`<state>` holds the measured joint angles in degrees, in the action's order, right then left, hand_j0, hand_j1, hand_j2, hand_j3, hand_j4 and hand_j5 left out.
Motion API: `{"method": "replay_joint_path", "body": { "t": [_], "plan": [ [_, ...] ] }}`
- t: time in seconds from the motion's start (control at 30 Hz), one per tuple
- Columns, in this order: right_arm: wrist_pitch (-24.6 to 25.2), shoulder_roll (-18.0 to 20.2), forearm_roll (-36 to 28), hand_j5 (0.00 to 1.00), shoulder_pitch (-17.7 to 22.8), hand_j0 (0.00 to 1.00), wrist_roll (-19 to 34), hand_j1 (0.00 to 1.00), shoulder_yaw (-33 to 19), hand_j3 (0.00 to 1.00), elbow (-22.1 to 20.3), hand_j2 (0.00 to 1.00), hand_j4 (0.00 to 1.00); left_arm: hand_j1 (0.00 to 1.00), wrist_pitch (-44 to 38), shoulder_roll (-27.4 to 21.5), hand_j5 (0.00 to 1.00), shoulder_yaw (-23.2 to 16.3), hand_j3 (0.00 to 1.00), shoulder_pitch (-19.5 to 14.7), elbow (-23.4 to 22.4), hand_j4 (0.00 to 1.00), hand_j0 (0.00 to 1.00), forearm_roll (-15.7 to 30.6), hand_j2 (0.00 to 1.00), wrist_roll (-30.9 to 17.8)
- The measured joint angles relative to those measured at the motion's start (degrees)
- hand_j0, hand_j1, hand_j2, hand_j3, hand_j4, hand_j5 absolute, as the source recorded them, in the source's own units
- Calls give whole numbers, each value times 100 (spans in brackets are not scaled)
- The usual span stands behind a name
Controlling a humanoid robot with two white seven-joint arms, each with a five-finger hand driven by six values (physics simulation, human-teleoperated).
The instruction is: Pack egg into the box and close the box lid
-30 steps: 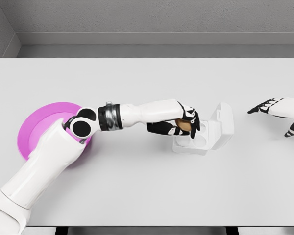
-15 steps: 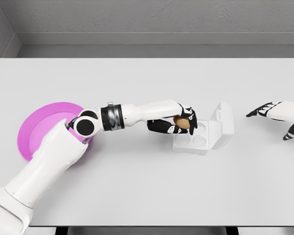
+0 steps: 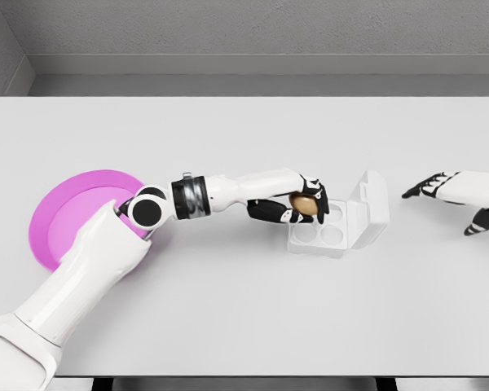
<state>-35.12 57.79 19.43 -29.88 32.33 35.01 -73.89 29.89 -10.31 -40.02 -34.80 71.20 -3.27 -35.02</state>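
Resting on the white table (image 3: 244, 309): one white egg box (image 3: 338, 220), lid raised at its right. A brown egg (image 3: 303, 205) is clasped in the curled left hand (image 3: 297, 208) above the box's left cups. Right hand (image 3: 452, 189) is spread, empty, well right. Pink plate (image 3: 65, 216) at left.

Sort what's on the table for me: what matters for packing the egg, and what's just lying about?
Belongs to the job:
- small brown egg, held in the left hand
- white plastic egg box with its hinged lid standing open
- right hand, open, right of the box

Lying about:
- round pink plate at table's left
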Motion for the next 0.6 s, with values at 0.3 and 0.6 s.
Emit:
{"method": "replay_joint_path", "body": {
  "t": [0.3,0.6],
  "plan": [
    [-1,66,2,100,44,100,17,100,-31,100,-6,100,100,47,1,-44,47,2,47,26,1,47,47,4,47,0],
    [0,216,-6,100,53,100,-3,100,-25,100,-74,100,100,46,-193,-87,46,1,46,26,77,46,46,23,46,-2]
  ]
}}
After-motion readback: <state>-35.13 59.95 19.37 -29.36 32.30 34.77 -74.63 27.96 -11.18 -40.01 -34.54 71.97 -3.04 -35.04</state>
